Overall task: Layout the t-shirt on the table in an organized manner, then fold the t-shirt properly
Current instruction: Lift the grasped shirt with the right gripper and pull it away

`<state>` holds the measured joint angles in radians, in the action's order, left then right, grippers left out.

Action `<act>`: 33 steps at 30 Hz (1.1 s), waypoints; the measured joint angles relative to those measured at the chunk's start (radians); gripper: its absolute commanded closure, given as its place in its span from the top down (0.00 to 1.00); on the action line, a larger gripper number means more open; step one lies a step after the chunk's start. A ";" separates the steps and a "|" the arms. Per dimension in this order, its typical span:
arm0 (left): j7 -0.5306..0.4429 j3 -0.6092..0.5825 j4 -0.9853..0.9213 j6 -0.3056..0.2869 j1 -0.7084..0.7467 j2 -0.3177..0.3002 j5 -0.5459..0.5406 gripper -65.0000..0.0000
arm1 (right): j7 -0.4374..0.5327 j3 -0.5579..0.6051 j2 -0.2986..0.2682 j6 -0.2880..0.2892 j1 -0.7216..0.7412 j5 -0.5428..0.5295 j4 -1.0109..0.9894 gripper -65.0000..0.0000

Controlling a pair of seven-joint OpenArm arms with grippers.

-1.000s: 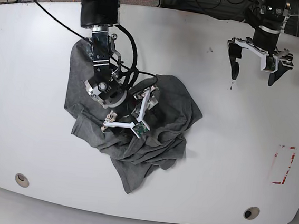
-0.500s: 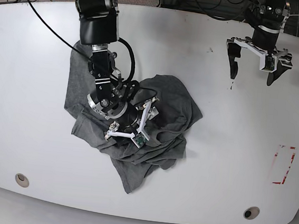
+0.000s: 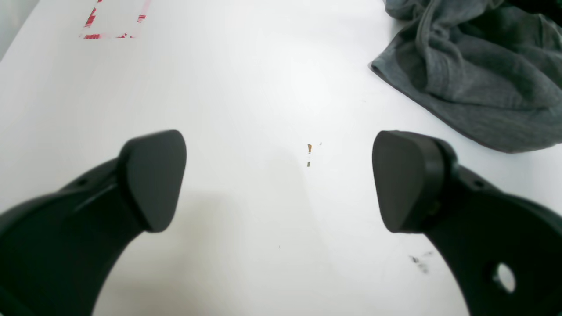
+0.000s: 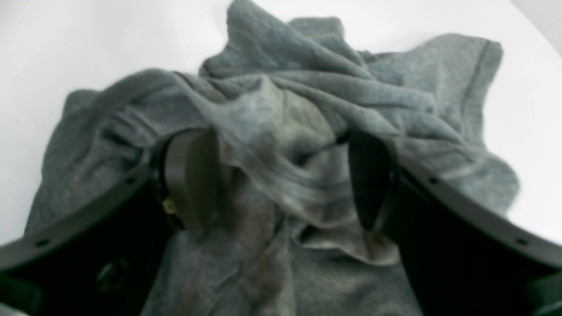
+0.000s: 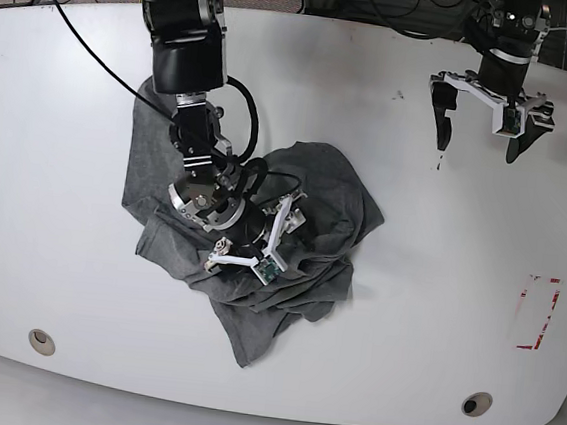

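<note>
Base view shows us barely begun — the t-shirt (image 5: 251, 240) lies crumpled mid-table (image 5: 41, 229), our right gripper (image 5: 258, 234) spread wide with a bunched fold between its fingers, our left gripper (image 5: 486, 116) gaping, empty, well apart — spreading and folding all remain.

Crumpled grey t-shirt (image 4: 307, 101) heaped on white desk (image 4: 88, 48), right claw (image 4: 281, 180) spread wide, a raised fold bunched between its dark fingers (image 4: 189, 175)
</note>
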<state>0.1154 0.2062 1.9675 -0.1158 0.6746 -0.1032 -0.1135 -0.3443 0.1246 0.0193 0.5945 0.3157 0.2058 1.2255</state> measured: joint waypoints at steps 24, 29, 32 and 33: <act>0.000 -0.047 -0.027 -0.007 -0.043 -0.005 0.000 1.00 | -0.137 0.001 -0.006 0.008 0.013 0.000 0.333 0.00; 0.035 -0.074 -0.032 0.002 -0.088 -0.005 0.000 1.00 | -0.154 0.000 -0.008 0.007 0.075 0.000 0.428 0.00; 0.087 -0.095 -0.032 0.003 -0.131 -0.004 0.000 1.00 | -0.201 0.001 -0.008 0.009 0.129 0.000 0.466 0.00; 0.107 -0.103 -0.032 0.002 -0.146 -0.003 -0.001 1.00 | -0.209 0.001 -0.008 0.009 0.148 0.000 0.480 0.00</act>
<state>0.2226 0.1036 1.9354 -0.1135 0.5285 -0.1062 -0.1143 -0.5533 0.1253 0.0109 0.6037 0.4641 0.2054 1.7054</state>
